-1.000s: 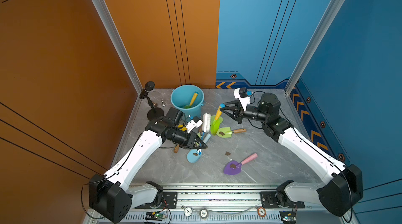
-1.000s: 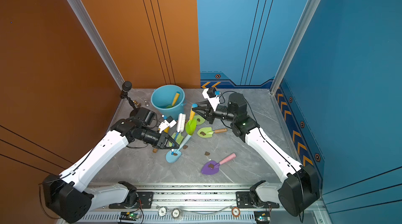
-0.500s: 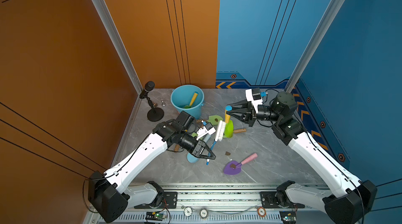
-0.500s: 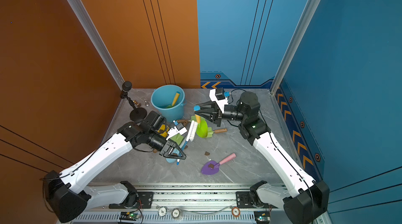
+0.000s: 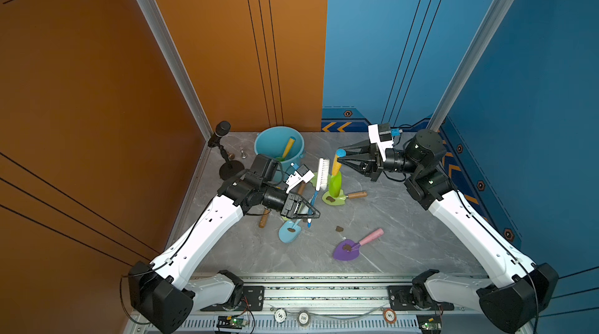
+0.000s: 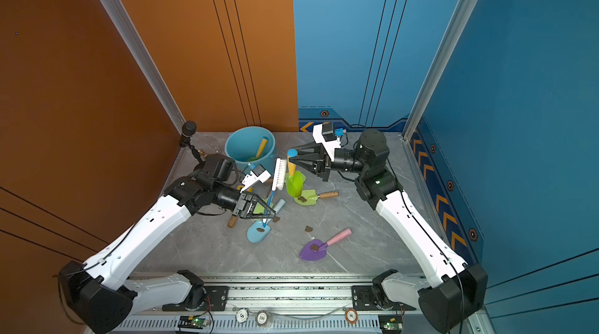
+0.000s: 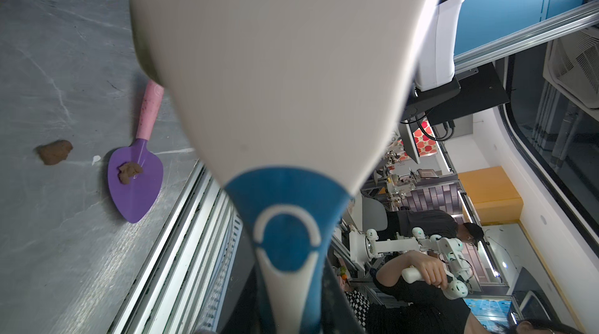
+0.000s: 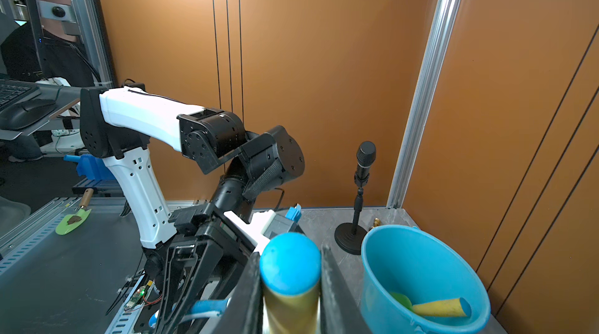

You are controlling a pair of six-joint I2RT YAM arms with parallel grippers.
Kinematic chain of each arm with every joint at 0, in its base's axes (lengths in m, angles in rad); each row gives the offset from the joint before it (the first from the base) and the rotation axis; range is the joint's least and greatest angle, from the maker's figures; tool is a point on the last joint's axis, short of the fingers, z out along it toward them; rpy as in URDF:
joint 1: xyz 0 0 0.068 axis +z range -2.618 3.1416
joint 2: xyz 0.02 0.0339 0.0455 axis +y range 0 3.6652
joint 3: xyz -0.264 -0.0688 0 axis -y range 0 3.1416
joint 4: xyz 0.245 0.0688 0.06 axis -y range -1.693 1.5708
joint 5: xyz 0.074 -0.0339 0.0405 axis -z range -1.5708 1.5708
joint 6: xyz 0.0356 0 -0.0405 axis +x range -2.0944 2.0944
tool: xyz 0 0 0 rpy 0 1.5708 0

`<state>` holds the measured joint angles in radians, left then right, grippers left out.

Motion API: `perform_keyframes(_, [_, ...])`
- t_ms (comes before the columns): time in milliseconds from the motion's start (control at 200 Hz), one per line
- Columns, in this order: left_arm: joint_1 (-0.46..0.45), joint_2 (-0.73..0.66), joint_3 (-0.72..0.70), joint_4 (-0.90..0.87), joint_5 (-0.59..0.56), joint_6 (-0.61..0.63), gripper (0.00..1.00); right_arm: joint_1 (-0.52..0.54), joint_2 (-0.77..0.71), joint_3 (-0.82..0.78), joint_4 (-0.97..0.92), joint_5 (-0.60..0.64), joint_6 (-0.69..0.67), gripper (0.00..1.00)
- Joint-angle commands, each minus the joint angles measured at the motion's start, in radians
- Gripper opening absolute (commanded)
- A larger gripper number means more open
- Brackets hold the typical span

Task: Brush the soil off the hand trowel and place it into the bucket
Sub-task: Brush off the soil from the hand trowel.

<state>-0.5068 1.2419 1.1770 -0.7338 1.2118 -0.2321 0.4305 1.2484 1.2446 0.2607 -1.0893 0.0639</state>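
Green-bladed hand trowel (image 5: 334, 184) stands nearly upright near the middle of the table (image 5: 405, 219), long axis vertical, blade down and blue-capped yellow handle up, pinched by the right gripper (image 5: 341, 156). Beside it, the left gripper (image 5: 311, 216) clamps the brush (image 5: 323, 172) by its handle, bristles uppermost. Nearby, towards the back wall, stands the bucket (image 5: 269, 149).

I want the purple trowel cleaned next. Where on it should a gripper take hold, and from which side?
Grip the pink handle of the purple trowel near its middle, coming straight down from above with the jaws across it. It lies flat on the table, slim and clear of other things, while the wide blade carries a soil lump.
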Motion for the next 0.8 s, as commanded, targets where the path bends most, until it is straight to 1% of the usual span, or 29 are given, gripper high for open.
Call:
perform_keyframes(0, [-0.026, 0.033, 0.035, 0.021, 0.094, 0.028, 0.00, 0.008, 0.018, 0.066, 0.091, -0.061, 0.043, 0.02])
perform_keyframes(100, [-0.056, 0.069, 0.028, 0.021, 0.123, 0.047, 0.00, 0.014, 0.034, 0.104, 0.119, -0.095, 0.062, 0.01])
perform_keyframes(210, [-0.089, 0.102, 0.026, 0.022, 0.129, 0.069, 0.00, 0.017, 0.047, 0.153, 0.113, -0.128, 0.064, 0.01])
perform_keyframes(395, [-0.121, 0.161, 0.032, 0.019, 0.144, 0.126, 0.00, 0.019, 0.040, 0.173, 0.126, -0.107, 0.060, 0.01])
perform_keyframes(511, [-0.140, 0.180, 0.033, 0.019, 0.111, 0.141, 0.00, 0.017, 0.030, 0.173, 0.126, -0.088, 0.048, 0.01])
perform_keyframes(631, [-0.117, 0.135, 0.050, 0.020, 0.080, 0.130, 0.00, 0.014, 0.023, 0.176, 0.111, -0.088, 0.048, 0.01])
perform_keyframes(691, [-0.083, 0.099, 0.058, 0.020, 0.063, 0.113, 0.00, 0.011, 0.014, 0.169, 0.097, -0.090, 0.042, 0.01])
perform_keyframes(796, [-0.020, 0.044, 0.069, 0.021, 0.076, 0.090, 0.00, 0.015, -0.001, 0.153, 0.083, -0.088, 0.025, 0.01])
